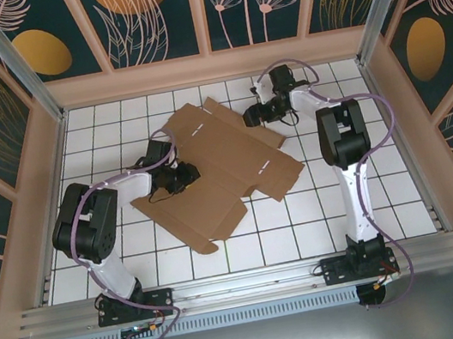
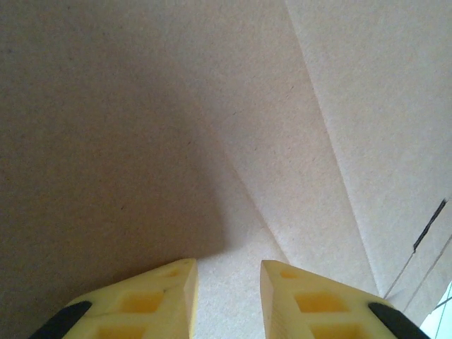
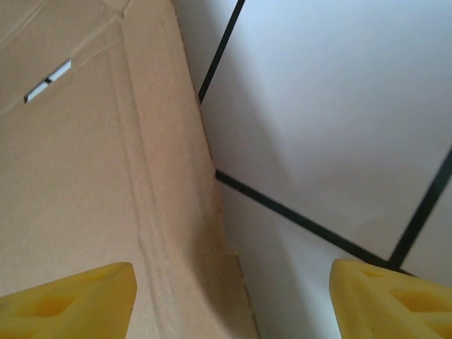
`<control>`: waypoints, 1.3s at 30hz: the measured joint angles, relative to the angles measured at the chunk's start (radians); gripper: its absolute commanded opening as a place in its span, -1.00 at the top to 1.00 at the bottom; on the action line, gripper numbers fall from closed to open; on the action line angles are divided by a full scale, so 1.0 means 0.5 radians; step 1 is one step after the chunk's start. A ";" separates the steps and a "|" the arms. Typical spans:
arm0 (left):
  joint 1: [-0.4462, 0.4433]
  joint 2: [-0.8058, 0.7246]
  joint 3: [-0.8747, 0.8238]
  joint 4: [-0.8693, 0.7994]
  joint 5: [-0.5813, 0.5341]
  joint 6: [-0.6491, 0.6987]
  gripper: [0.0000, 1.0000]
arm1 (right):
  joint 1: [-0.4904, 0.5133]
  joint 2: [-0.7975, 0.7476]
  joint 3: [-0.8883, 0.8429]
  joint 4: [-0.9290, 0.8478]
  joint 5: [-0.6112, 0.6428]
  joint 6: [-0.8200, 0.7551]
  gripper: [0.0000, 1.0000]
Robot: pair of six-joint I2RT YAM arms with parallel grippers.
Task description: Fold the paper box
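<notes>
as left fingers [image 2: 152, 300] hang slightly apart over the box [image 1: 217, 167] and right fingers [image 3: 70, 300] gape at its edge, a nudge may skid it.

box [image 1: 217, 167] lies flat and unfolded, skewed on the white gridded table [image 1: 306, 226], left gripper [image 1: 182, 177] over its left-middle panel, right gripper [image 1: 253, 117] low at its far right edge.
</notes>
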 measured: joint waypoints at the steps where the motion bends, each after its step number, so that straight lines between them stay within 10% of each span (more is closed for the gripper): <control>1: 0.000 0.001 -0.002 0.013 -0.001 -0.004 0.42 | -0.002 0.008 -0.002 -0.015 -0.031 -0.003 -0.31; 20: 0.001 0.008 -0.043 0.107 -0.002 -0.080 0.42 | 0.169 -0.245 -0.285 0.091 0.108 -0.076 0.84; 28: 0.000 0.006 0.147 0.010 -0.015 -0.082 0.05 | 0.416 -0.349 -0.430 0.262 0.517 -0.192 0.87; 39: 0.000 0.418 1.221 -0.141 -0.055 -0.100 -0.09 | 0.467 -0.452 -0.551 0.426 0.808 -0.282 0.89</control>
